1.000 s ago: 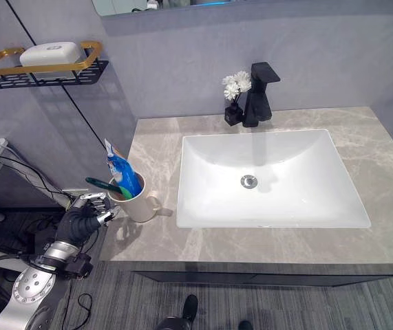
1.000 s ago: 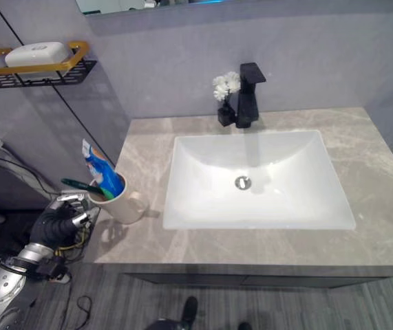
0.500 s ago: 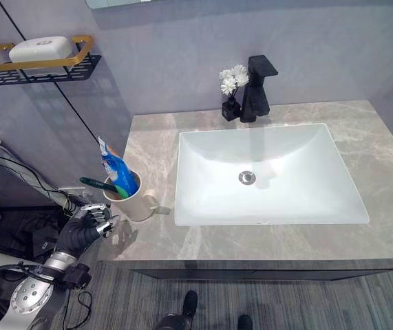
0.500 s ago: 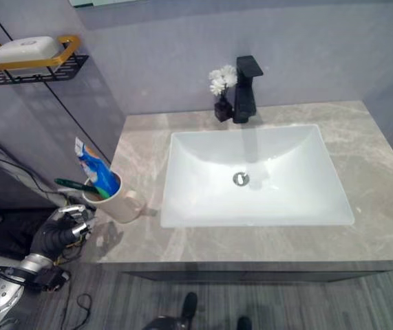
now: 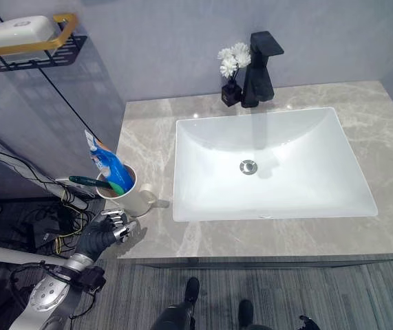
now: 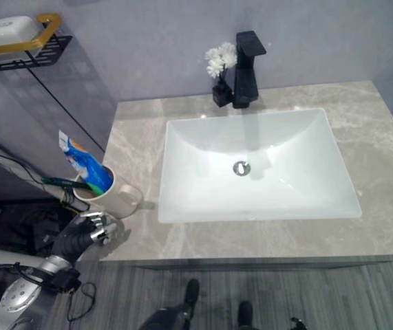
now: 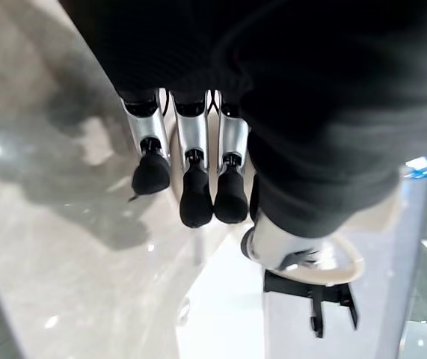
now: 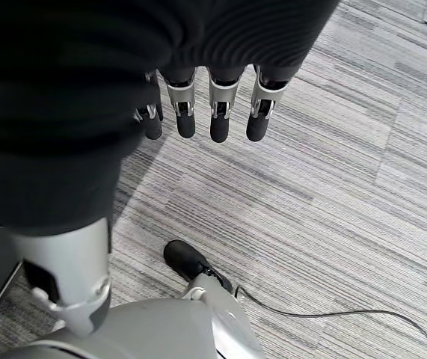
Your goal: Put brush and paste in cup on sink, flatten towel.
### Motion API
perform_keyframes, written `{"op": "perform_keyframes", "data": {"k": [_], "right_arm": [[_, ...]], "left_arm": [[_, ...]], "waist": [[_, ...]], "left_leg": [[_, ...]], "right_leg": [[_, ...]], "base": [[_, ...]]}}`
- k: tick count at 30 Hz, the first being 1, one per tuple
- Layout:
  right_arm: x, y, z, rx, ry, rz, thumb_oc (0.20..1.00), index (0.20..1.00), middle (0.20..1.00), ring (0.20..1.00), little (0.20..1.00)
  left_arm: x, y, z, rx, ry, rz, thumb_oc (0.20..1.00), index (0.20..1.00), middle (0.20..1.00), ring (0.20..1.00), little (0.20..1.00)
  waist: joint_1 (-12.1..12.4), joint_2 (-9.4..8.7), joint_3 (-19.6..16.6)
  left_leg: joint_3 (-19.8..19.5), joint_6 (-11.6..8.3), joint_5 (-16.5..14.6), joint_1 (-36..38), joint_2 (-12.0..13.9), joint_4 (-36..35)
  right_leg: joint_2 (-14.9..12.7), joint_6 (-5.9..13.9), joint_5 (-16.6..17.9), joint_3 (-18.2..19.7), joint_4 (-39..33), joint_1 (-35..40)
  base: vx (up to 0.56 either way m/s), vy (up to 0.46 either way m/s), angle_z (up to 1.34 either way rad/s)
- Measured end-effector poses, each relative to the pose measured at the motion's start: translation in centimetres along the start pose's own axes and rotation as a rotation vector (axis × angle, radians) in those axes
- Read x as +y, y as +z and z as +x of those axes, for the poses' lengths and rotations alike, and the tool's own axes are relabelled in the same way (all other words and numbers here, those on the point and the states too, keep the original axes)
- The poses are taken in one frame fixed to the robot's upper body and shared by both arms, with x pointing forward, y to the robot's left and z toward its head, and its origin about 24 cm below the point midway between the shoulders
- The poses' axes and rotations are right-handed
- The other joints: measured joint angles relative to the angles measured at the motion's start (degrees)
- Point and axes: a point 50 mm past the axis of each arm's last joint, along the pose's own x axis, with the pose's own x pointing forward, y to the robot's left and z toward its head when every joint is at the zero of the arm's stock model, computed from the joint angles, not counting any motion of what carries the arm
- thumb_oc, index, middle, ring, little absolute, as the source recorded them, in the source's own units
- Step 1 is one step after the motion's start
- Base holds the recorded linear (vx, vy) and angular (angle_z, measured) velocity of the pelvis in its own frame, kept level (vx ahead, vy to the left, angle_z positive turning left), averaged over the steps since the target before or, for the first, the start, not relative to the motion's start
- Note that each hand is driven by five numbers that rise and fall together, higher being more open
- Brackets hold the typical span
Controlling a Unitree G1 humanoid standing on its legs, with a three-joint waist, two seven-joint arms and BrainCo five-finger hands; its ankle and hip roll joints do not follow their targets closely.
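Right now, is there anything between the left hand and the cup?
Nothing: in the left eye view just a short bare strip of grey counter separates the left hand from the cup holding the toothbrush and toothpaste.

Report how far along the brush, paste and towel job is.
Done: the toothbrush and toothpaste tube stand in the cup on the counter left of the sink basin. In hand: nothing; the left hand hangs over the counter's front left corner, by the cup, holding nothing, and the right hand hangs over the floor, fingers relaxed. Left: flattening the towel, which I cannot see here.
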Motion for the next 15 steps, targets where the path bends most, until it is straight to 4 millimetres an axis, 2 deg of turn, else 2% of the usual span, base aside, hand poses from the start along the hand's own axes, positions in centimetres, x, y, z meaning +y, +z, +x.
{"op": "perform_keyframes", "data": {"k": [7, 15], "right_arm": [[-0.4, 0.9, 0.2, -0.017, -0.012, 0.033, 1.000, 1.000, 1.000, 1.000, 1.000], [-0.6, 1.4, 0.3, -0.033, -0.020, 0.043, 1.000, 1.000, 1.000, 1.000, 1.000]], "left_arm": [[0.1, 1.0, 1.2, -0.056, -0.001, 0.016, 0.200, 0.200, 0.200, 0.200, 0.200], [0.6, 2.6, 2.4, -0.154, 0.028, 0.098, 0.200, 0.200, 0.200, 0.200, 0.200]], "waist": [[-0.1, 0.18, 0.6], [-0.2, -0.86, 1.9]], "left_leg": [[1.0, 0.09, 0.1, -1.7, 0.2, 0.0], [1.7, 0.12, 0.0, -2.8, 0.3, 0.0]], "right_leg": [[0.1, 0.01, 0.6, 0.6, 0.0, -2.1], [0.1, 0.05, 0.8, 1.8, 0.0, -3.6]], "base": [[0.00, 0.000, -0.07], [0.03, -0.008, -0.05]]}}
